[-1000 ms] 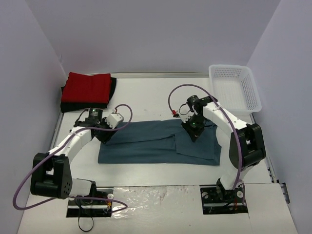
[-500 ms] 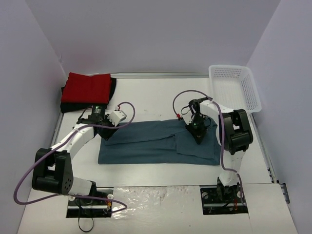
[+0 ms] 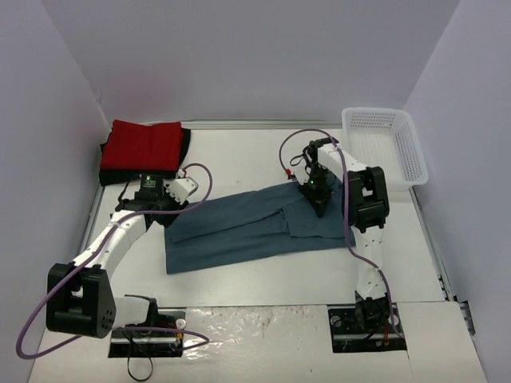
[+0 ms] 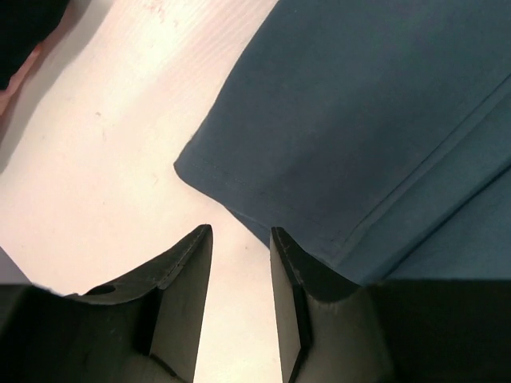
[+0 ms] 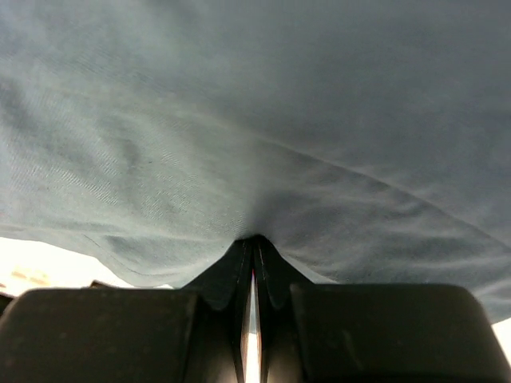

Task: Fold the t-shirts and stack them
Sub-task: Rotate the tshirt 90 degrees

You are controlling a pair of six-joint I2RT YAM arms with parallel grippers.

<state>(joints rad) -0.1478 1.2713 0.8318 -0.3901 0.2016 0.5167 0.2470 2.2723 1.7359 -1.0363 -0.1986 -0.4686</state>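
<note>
From the top external camera the soft, dusty teal t-shirt [image 3: 239, 227] lies spread and slightly askew across the middle of the white table [image 3: 239, 163], its right part folded over itself. The right gripper [image 3: 318, 201] stands on that upper right part, but its tips are too small here to tell how they are set, and the right arm hides some of the cloth's right edge. The left gripper [image 3: 174, 209] sits at the shirt's upper left corner, its fingers lost under the wrist. In the far left corner a folded bright red t-shirt [image 3: 142, 144] lies on a black t-shirt [image 3: 186, 142], of which only a rim shows (its fold cannot be judged), and a white plastic lattice basket [image 3: 385, 144] stands at the far right. The left wrist camera gives what the top one hides: two dark fingers [image 4: 180, 271] narrowly apart with bare table in the gap, one overlapping the hemmed corner of the teal t-shirt, though whether it touches cannot be told. The right wrist camera shows its fingers [image 5: 227, 275] pressed together on a puckered pinch of teal cloth, which fills nearly the whole view and hides the shirt's outline
</note>
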